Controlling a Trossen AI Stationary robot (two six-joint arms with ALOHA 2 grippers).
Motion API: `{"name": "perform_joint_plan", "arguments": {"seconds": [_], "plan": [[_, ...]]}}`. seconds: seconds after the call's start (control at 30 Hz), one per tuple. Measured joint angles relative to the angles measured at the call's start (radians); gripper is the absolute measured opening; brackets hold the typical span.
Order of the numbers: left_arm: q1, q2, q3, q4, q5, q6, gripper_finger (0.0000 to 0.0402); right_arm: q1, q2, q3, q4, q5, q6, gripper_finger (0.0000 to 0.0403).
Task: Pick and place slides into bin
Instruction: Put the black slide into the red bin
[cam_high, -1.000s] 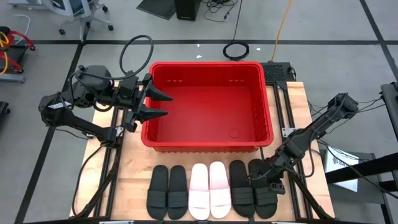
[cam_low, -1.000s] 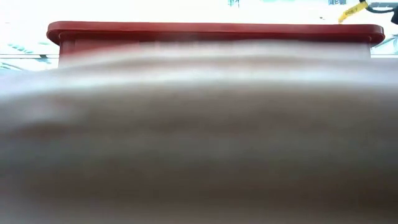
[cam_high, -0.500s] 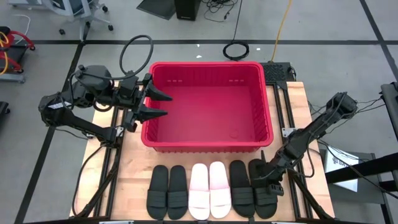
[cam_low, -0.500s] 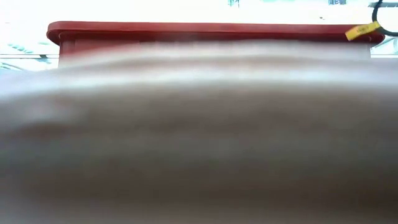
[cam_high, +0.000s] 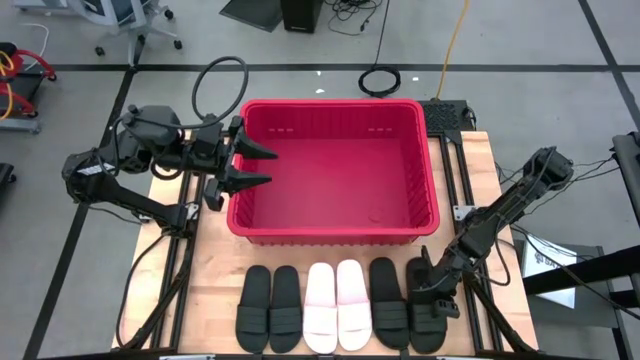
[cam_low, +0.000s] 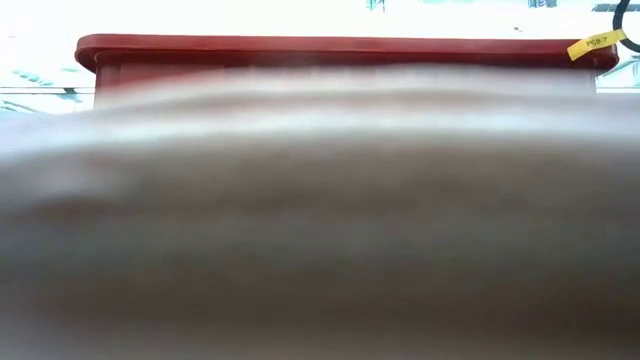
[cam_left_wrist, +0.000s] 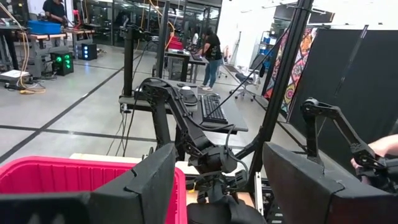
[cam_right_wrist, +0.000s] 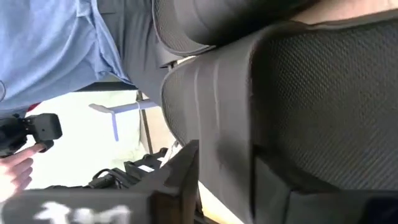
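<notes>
Six slides lie sole-down in a row along the table's near edge: two black (cam_high: 268, 308), two pale pink-white (cam_high: 336, 305), then a black one (cam_high: 387, 300) and the rightmost black slide (cam_high: 430, 325). Behind them stands the red bin (cam_high: 335, 232), with nothing inside. My right gripper (cam_high: 428, 285) slants down onto the rightmost black slide and is closing on it. My left gripper (cam_high: 272, 167) hangs open and level over the bin's left rim, holding nothing. In the low view a blurred pale slide (cam_low: 320, 220) fills the picture below the bin's rim (cam_low: 340, 45). My right gripper has the rightmost black slide's ribbed strap (cam_right_wrist: 214, 124) between its two fingers (cam_right_wrist: 177, 180), at the strap's edge. It comes slanting down from the table's right and far side. The slide lies flat on the table. How far back the strap reaches does not show.
Bare wood shows left of the slides (cam_high: 215, 280) and between the row and the bin. The table's metal frame (cam_high: 460, 190) runs beside the bin on the right. A person in a blue shirt (cam_right_wrist: 56, 43) stands beside the table.
My right gripper has sunk a little and moved toward the table's near edge, tipping further down onto the rightmost black slide. The left arm and the other slides have kept still.
</notes>
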Motion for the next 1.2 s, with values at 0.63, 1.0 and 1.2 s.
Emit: {"name": "perform_joint_plan", "arguments": {"seconds": [0.63, 1.0, 1.2], "plan": [[0.000, 0.000, 0.000, 0.000, 0.000, 0.000, 0.0241, -0.001, 0.000, 0.000, -0.003, -0.103, -0.021, 0.0005], [0.000, 0.000, 0.000, 0.001, 0.000, 0.000, 0.0241, -0.003, -0.040, 0.000, 0.000, -0.132, -0.037, 0.0002], [0.000, 0.000, 0.000, 0.000, -0.023, 0.000, 0.0241, -0.003, -0.124, 0.000, 0.001, -0.118, -0.046, 0.0001]]}}
